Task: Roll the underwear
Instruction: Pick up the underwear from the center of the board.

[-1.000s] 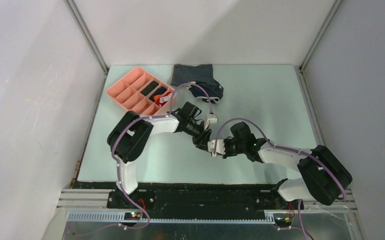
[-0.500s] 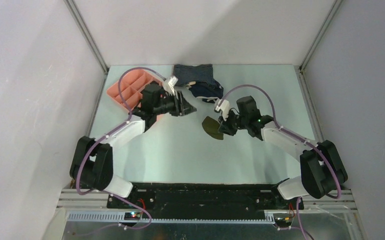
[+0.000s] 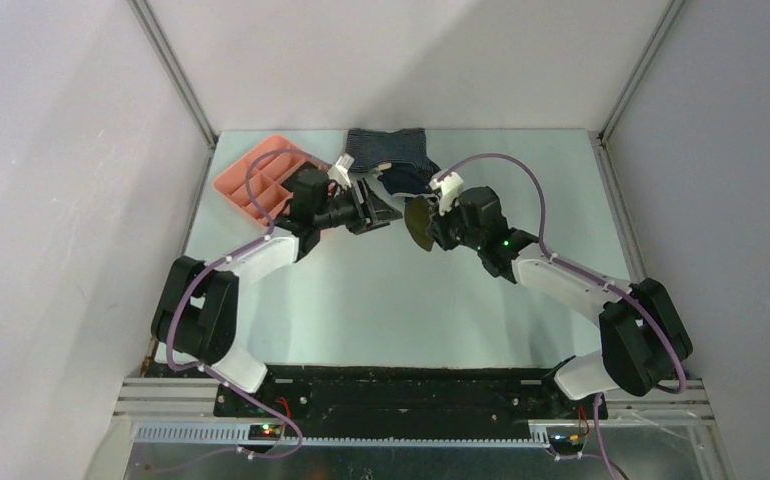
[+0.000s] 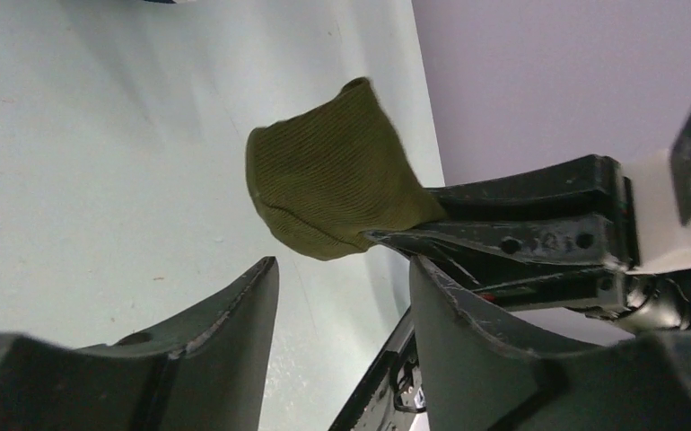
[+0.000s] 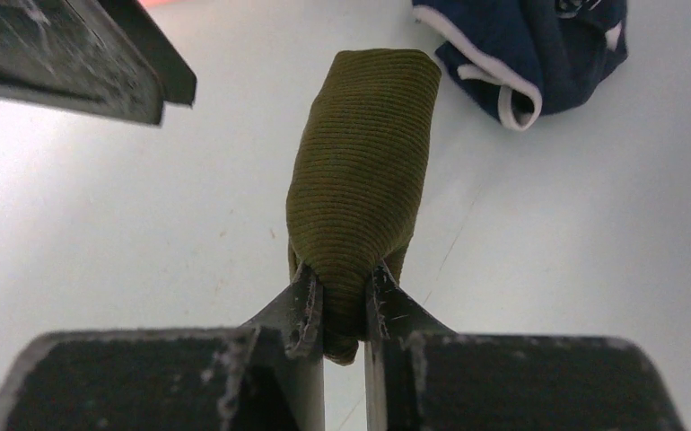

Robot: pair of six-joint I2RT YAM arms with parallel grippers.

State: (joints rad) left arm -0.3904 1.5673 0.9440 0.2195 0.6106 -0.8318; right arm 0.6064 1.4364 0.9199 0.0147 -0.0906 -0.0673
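The right claw (image 5: 342, 301) is pinched tight on one end of the underwear (image 5: 360, 189), whose bunched bulk juts past its tips (toward the navy garment (image 5: 521, 45)) over the worktop (image 3: 381, 300). The left claw (image 4: 342, 269) gapes wide, facing it.

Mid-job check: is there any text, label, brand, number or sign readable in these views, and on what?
None readable in any view.
The underwear, pinched in the right gripper, is plain ribbed cloth, no tag showing.
The navy garment shows only white trim.
The pink tray and the left gripper carry no legible marks.
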